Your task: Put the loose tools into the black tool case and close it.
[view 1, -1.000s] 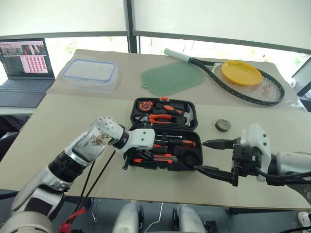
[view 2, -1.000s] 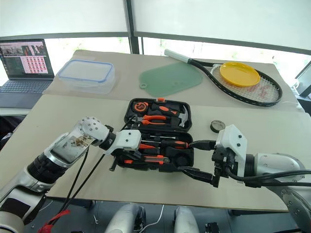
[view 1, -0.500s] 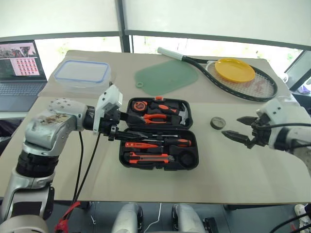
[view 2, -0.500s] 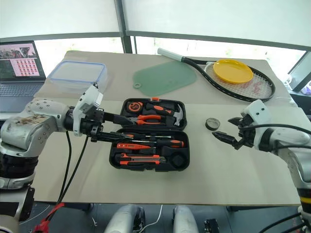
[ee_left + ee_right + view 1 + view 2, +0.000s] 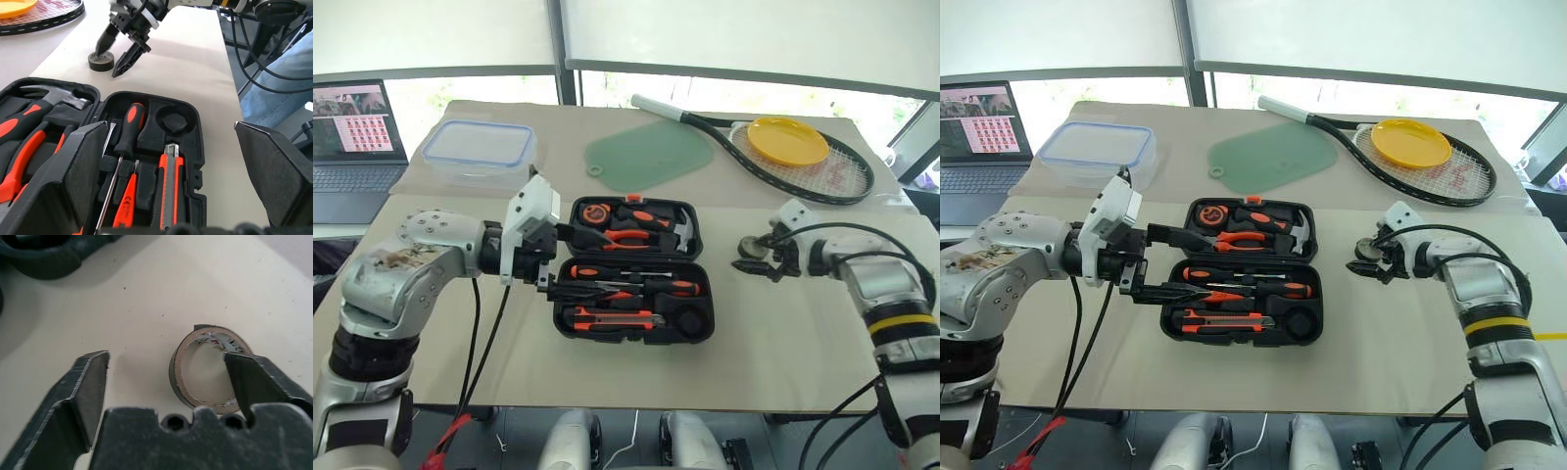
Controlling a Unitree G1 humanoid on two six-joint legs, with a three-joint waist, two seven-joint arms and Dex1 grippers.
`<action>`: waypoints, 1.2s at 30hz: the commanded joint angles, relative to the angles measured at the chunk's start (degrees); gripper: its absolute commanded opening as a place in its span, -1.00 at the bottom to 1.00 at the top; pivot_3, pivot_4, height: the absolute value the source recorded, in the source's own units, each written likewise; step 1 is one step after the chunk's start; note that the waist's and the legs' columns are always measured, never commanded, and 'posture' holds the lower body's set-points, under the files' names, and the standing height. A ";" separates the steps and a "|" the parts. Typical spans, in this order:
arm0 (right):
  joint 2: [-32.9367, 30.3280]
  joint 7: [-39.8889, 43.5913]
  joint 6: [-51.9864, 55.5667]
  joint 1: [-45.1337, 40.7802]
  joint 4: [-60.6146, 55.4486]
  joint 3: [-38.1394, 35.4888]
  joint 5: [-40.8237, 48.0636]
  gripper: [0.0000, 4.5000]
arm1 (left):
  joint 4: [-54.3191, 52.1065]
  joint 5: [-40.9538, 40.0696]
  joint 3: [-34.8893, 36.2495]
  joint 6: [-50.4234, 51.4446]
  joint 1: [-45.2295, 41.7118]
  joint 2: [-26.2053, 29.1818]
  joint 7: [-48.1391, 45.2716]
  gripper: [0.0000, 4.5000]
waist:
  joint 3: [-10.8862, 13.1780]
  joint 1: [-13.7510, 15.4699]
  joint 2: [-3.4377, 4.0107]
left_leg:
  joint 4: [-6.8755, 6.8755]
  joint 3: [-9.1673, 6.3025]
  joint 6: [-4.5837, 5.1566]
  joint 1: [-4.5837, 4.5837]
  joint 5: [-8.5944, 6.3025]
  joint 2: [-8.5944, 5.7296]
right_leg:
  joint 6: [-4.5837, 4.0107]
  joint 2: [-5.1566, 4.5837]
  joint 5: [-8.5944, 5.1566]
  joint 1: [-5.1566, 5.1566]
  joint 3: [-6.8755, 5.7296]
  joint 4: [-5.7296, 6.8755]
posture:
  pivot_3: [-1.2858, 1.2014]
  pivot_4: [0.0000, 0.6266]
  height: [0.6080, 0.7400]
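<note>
While case [image 5: 634, 284] lies open, right gripper [image 5: 756, 259] straddling tape roll [image 5: 205, 367] rim

Changes you will find since a second ago:

- Left gripper [image 5: 556, 262]: was down inside the tool case [image 5: 636, 267], fingers together among the tools of the lower half. It has lifted out and now hangs at the case's left edge with its fingers spread wide, nothing between them.
- Right gripper [image 5: 759, 257]: was near the table's front edge, off the case's right front corner. It has travelled away from that edge to the roll of tape [image 5: 753, 247] right of the case; one finger [image 5: 254, 382] now sits inside the roll's hole, the other outside, jaws not yet closed on it.
</note>
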 commanded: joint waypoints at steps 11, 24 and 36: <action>0.38 3.27 4.52 4.86 -9.86 -9.49 6.11 -0.99 | 0.03 1.47 -2.05 -4.60 -0.92 2.07 -1.09 1.00 | 0.00 0.11 0.00 | -0.01 -0.01 -0.03 0.00 0.02 0.01 | -0.01 0.00 0.00 0.02 -0.02 0.00 | 0.03 -0.52 0.98; -5.76 10.81 12.72 25.23 -61.56 -3.98 17.41 -0.99 | 0.77 3.95 -4.36 -8.60 1.74 4.60 -4.51 1.00 | 0.10 0.40 0.14 | -0.06 -0.02 0.31 0.02 -0.23 0.11 | -0.05 0.09 0.01 -0.03 -0.01 0.00 | 0.03 -0.52 0.98; -7.84 10.70 4.29 26.90 -56.17 3.17 7.08 -0.46 | 0.95 4.11 -4.16 -8.59 1.41 5.31 -4.62 1.00 | 0.10 0.79 0.13 | 0.02 -0.01 0.26 0.02 -0.19 0.08 | -0.06 0.10 0.01 -0.01 -0.03 0.01 | 0.03 -0.52 0.98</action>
